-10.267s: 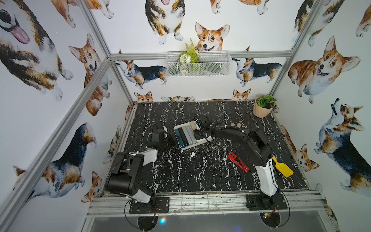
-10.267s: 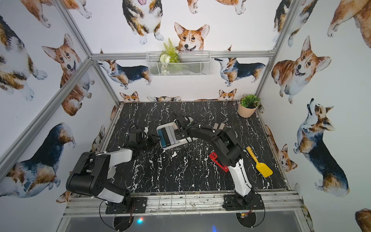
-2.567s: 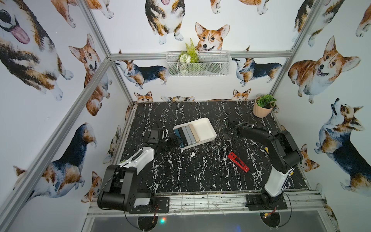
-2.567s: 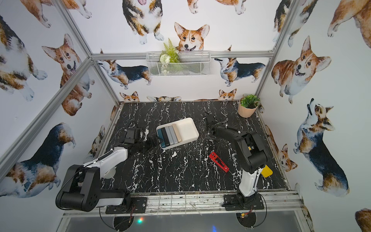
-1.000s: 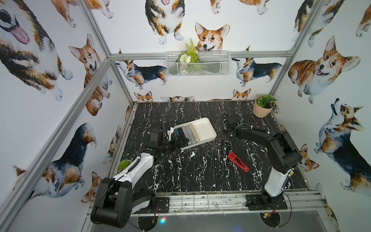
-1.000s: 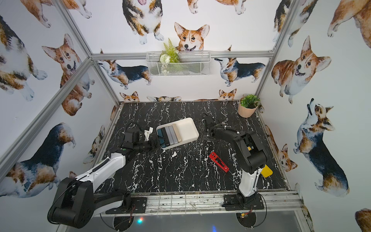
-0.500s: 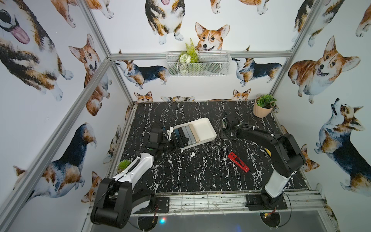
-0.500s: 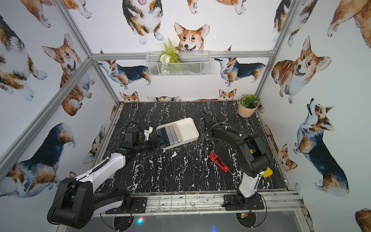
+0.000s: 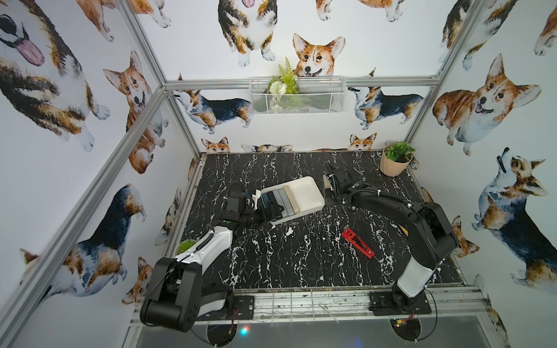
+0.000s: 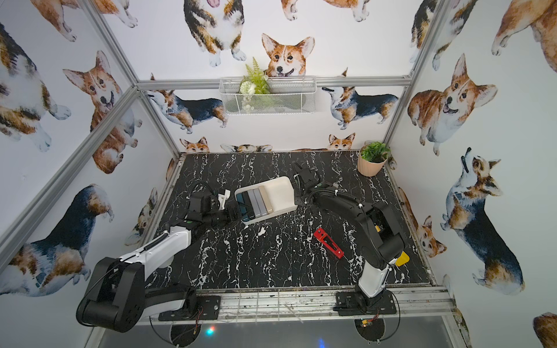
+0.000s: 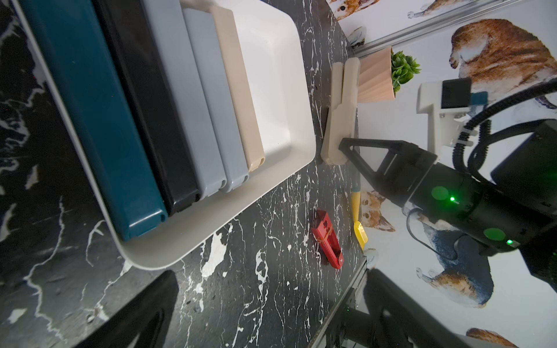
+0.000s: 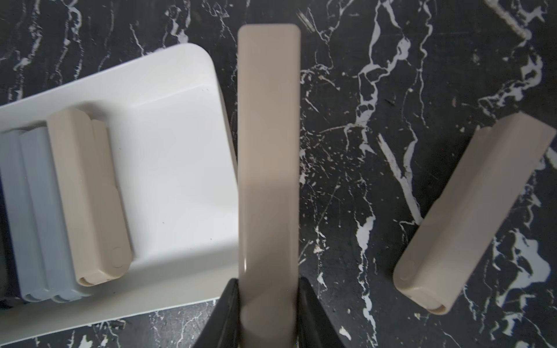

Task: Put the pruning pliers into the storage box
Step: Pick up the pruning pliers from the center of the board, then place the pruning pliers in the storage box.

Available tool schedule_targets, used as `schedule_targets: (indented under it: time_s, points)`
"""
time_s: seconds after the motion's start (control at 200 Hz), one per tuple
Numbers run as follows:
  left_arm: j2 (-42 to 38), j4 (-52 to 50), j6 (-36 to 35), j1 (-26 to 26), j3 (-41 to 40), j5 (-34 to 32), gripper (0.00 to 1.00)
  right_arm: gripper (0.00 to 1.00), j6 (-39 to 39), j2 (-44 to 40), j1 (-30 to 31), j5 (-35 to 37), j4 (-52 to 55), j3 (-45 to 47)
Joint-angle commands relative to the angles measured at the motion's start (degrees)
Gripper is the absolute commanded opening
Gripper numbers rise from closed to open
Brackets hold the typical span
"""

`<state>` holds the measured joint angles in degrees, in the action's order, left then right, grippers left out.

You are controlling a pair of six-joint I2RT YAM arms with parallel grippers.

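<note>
Five pruning pliers in storage box

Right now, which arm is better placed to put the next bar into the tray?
Right. The right gripper is shut on a beige bar beside the empty side of the tray; the left gripper is open, holding nothing.

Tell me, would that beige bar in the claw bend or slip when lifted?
Probably stiff: the beige bar juts straight out of the right claw without sagging. Its smooth, glossy skin might let it slip. Flat faces suggest it would slide rather than roll.
</note>
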<state>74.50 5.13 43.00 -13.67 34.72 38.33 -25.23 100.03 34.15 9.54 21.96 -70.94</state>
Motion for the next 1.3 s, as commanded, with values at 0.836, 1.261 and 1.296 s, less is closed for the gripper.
schedule_targets:
  time_s: [0.836, 1.261, 1.296]
  points:
    - [0.1, -1.5, -0.9, 0.0, 2.4, -5.6, 1.00, 0.00, 4.7, 9.6, 5.6, -8.1, -3.8, -10.8]
    - [0.4, -1.5, -1.3, 0.0, 1.3, -6.3, 1.00, 0.00, 6.3, 12.2, 6.5, -9.9, -5.4, -11.7]
    - [0.5, -1.6, -1.3, 0.0, 1.3, -6.3, 1.00, 0.00, 6.4, 12.5, 6.5, -10.0, -5.4, -11.9]
